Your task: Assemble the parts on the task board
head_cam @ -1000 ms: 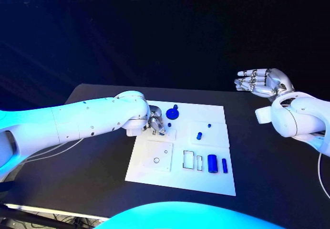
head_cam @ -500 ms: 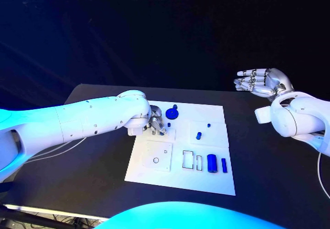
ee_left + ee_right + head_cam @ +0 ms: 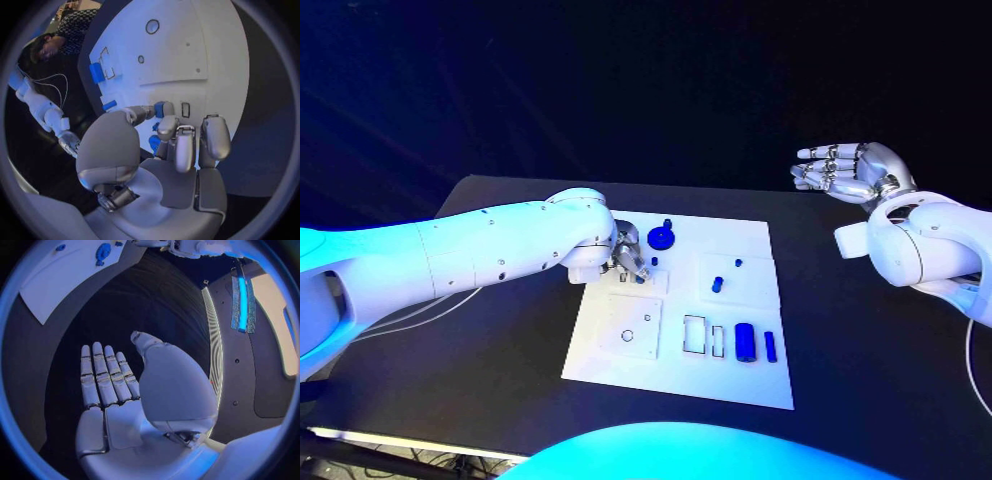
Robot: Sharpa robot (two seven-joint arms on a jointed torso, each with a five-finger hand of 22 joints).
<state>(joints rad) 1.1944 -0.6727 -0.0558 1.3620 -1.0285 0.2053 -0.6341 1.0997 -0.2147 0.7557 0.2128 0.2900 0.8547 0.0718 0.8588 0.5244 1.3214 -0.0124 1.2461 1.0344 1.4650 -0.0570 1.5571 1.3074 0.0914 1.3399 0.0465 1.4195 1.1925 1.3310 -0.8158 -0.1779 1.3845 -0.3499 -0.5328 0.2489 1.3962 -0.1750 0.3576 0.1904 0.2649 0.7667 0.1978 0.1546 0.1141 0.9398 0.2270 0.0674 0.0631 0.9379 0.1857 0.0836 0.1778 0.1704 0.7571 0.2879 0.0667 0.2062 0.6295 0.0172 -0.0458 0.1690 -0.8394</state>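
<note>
1. The task board (image 3: 733, 375) lies in the middle of the table (image 3: 488, 350).
2. Judged progress: early to middle. A round blue part (image 3: 661, 238) sits near the board's far edge and a small blue peg (image 3: 717, 284) stands near its centre. Two blue bars (image 3: 756, 344) lie loose near the right edge, beside empty rectangular slots (image 3: 704, 336).
3. The left hand (image 3: 626, 262) is over the board's far left corner, fingers curled onto a small blue part (image 3: 160, 108); a firm grip cannot be confirmed.
4. The right hand (image 3: 855, 172) is raised off the table's right edge, fingers extended, holding nothing.
</note>
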